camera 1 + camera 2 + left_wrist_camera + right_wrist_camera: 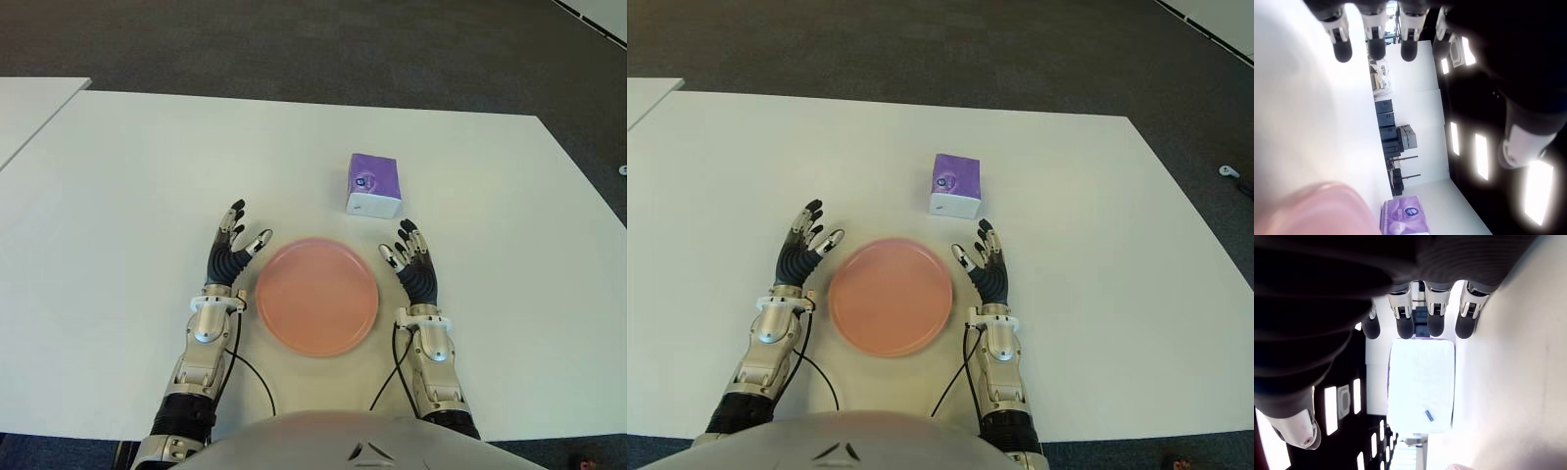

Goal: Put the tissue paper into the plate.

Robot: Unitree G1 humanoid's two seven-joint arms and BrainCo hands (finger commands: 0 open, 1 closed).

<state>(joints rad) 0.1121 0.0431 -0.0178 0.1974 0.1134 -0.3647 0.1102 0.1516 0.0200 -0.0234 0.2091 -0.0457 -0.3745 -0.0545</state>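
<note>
We see the left hand (233,251) with fingers spread and holding nothing, just left of the pink plate (316,296), which sits near the white table's (118,196) near edge. Just right of the plate, the right hand (411,261) is likewise released. The purple tissue paper (373,184) lies just beyond its fingertips, toward the far edge.

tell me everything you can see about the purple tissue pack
The tissue pack is a small, blocky packet in what looks like glossy purple plastic wrap, with a round logo on top and a white end face turned toward the robot. It lies flat and looks unopened on the white table, just beyond the pink plate and apart from it. The right hand, fingers spread, is right before it without touching; nothing else touches it.
</note>
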